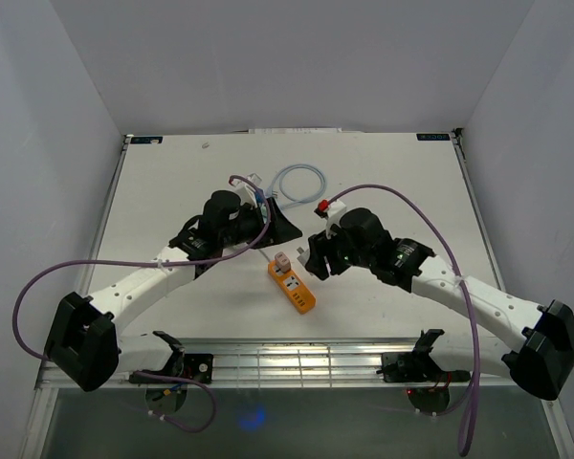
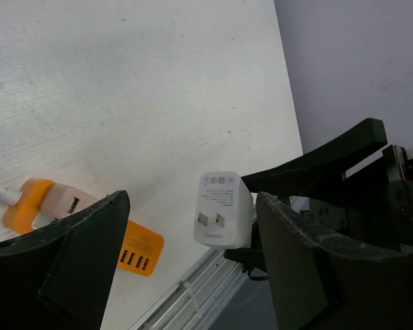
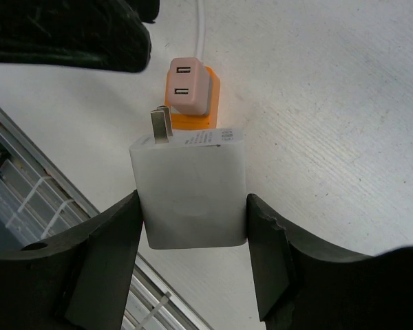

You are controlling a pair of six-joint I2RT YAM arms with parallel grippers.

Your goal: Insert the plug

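The right gripper [image 3: 192, 201] is clenched on the plug [image 3: 189, 187], a white block pinched by its two flat sides between the black fingers [image 3: 103, 254]. Its metal prongs [image 3: 160, 126] stick out past the fingertips. From the right wrist camera, the prongs point towards 12 o'clock, at the strip [image 1: 297, 290], but they have not reached it and no bare table shows between the two.

The orange strip lies near the middle of the table, running from 11 o'clock to 5 o'clock. A pale pink adapter [image 1: 281, 260] with two small slots sits on its 11 o'clock end, and a white cord [image 3: 202, 27] leaves that end towards 12 o'clock.

The right gripper and plug hang at about 1 o'clock from the strip, close above it. The left gripper [image 2: 191, 201] is at about 11 o'clock from the strip, facing the right one. It is released and holds nothing. Through its wrist camera the plug shows in the gap between the spread fingers, prong face towards the lens, with clear space on the 9 o'clock side.
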